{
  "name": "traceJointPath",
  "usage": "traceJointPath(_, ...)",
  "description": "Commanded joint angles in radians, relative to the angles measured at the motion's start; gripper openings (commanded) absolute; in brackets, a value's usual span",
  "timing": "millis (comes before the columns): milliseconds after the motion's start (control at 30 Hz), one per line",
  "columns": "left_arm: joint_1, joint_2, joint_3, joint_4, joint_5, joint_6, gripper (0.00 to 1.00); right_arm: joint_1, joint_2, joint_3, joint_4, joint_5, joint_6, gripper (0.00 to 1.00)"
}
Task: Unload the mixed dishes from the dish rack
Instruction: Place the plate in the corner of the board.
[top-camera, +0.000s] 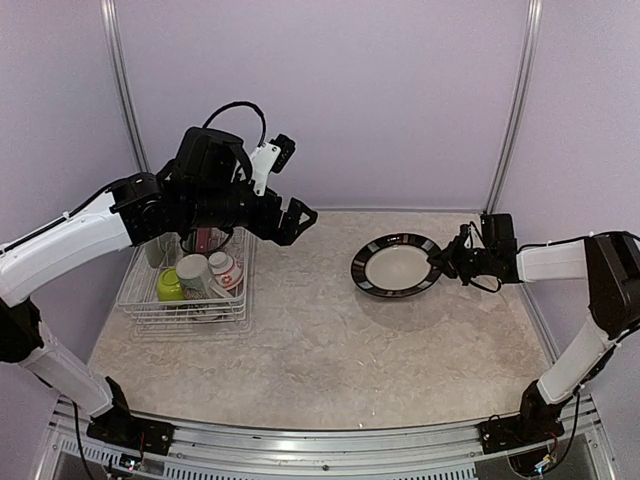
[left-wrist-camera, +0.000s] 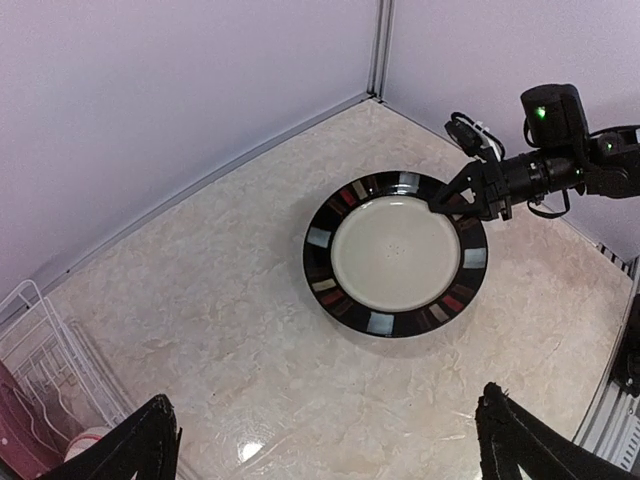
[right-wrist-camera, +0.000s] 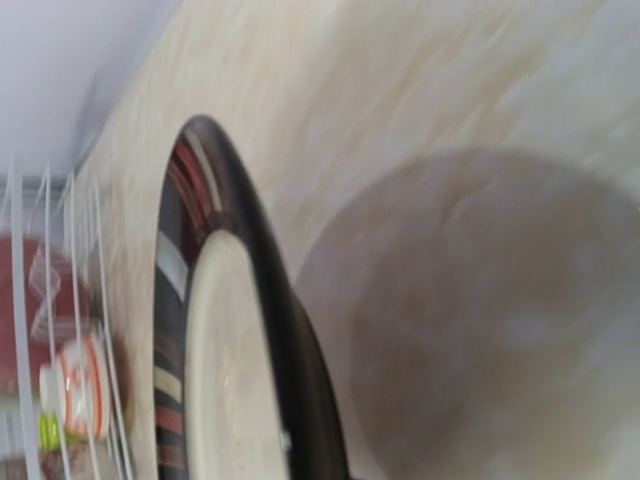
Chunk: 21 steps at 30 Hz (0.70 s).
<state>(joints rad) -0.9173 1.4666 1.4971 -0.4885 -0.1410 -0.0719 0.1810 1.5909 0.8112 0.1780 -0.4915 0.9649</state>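
A black-rimmed plate (top-camera: 396, 266) with coloured patches and a cream centre lies low over the table, right of middle. My right gripper (top-camera: 441, 258) is shut on its right rim, which also shows in the left wrist view on the plate (left-wrist-camera: 395, 253). In the right wrist view the plate (right-wrist-camera: 225, 370) fills the left side, edge-on, with a broad shadow beside it. My left gripper (top-camera: 298, 220) hangs open and empty above the table, just right of the dish rack (top-camera: 140, 300). The rack holds a lime-green bowl (top-camera: 170, 286), a cream mug (top-camera: 193, 270), a small white-and-red bowl (top-camera: 226, 270) and a red plate (top-camera: 205, 240).
The rack stands at the table's left side. Purple walls with metal posts close in the back and sides. A corner of the rack (left-wrist-camera: 40, 340) shows at the lower left of the left wrist view, beside my left fingertips (left-wrist-camera: 150, 445).
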Motion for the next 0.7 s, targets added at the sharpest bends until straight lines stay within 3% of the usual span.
traceJointPath(0, 0.058, -0.048, 0.007, -0.002, 0.070, -0.101, 0.99, -0.088, -0.051, -0.009, 0.169, -0.050, 0.012, 0.00)
traceJointPath(300, 0.239, -0.133, -0.061, 0.069, 0.134, -0.250, 0.99, -0.261, 0.026, 0.022, 0.217, -0.078, -0.006, 0.00)
traceJointPath(667, 0.370, -0.191, -0.129, 0.135, 0.115, -0.300, 0.99, -0.316, 0.275, 0.175, 0.376, -0.109, 0.064, 0.00)
